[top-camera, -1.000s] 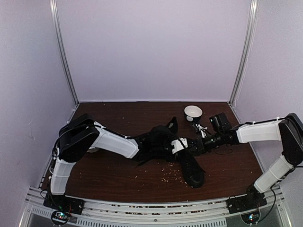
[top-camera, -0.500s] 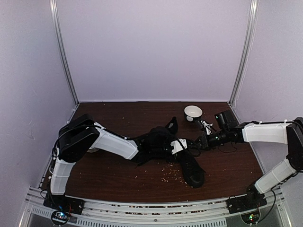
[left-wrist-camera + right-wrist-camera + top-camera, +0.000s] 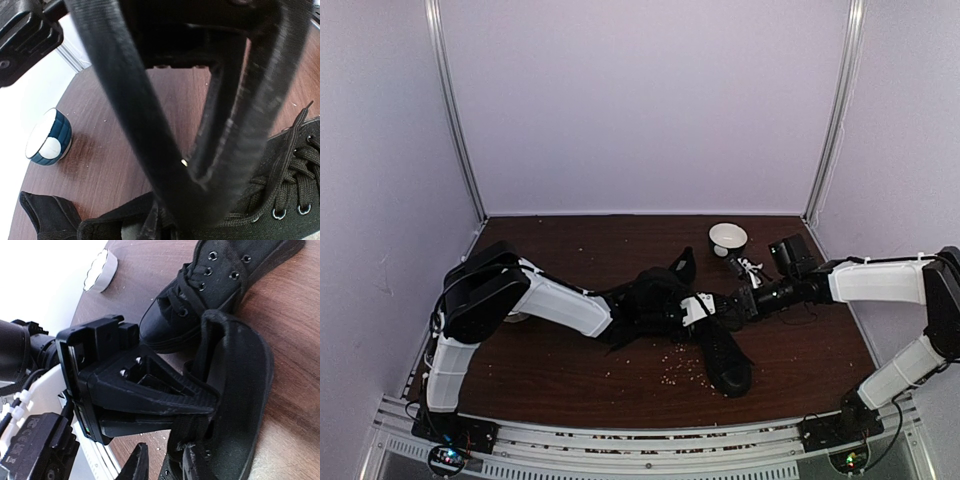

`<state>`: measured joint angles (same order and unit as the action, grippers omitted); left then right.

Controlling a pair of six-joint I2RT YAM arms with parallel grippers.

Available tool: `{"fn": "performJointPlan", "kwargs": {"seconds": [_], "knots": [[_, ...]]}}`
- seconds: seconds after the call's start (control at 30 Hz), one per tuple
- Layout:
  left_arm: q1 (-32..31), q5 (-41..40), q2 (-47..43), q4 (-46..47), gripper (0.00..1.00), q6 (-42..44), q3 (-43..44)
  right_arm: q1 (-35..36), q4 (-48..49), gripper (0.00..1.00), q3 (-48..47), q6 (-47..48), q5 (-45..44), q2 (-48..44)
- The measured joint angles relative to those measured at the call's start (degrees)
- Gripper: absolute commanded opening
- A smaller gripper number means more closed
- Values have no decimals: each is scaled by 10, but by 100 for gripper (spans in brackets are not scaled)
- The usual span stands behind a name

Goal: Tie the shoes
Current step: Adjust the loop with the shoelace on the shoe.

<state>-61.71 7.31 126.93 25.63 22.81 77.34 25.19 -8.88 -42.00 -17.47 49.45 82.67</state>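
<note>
Shoes [image 3: 724, 362] lie together at the middle of the table [image 3: 550, 250]. Left gripper [image 3: 212, 407] is pinched closed at one shoe's collar. Right gripper [image 3: 735, 302] sits just beside it; I cannot tell whether it is open or closed.

Pair of black low-top sneakers [image 3: 220, 277], close together at centre. Near shoe [image 3: 727, 362] flat on its sole, toe toward the near-right, collar gaping open. Far shoe [image 3: 658, 288] just left and behind it, partly covered, probably upright. Thin black laces [image 3: 295, 165] threaded through silver eyelets [image 3: 276, 214], ends loose.
</note>
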Motion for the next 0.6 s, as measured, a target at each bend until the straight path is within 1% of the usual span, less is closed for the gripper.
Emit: {"fn": "performJointPlan", "kwargs": {"seconds": [0.17, 0.33, 0.5, 0.53, 0.6], "knots": [[0, 1, 0, 0, 6, 0, 0, 11, -1, 24, 0, 7, -8, 4], [0, 2, 0, 0, 6, 0, 0, 20, -8, 22, -2, 16, -18, 14], [0, 3, 0, -1, 6, 0, 0, 22, -9, 22, -6, 21, -27, 24], [0, 3, 0, -1, 6, 0, 0, 22, -9, 21, -6, 22, -28, 25], [0, 4, 0, -2, 6, 0, 0, 22, -9, 16, -6, 23, -30, 27]]}}
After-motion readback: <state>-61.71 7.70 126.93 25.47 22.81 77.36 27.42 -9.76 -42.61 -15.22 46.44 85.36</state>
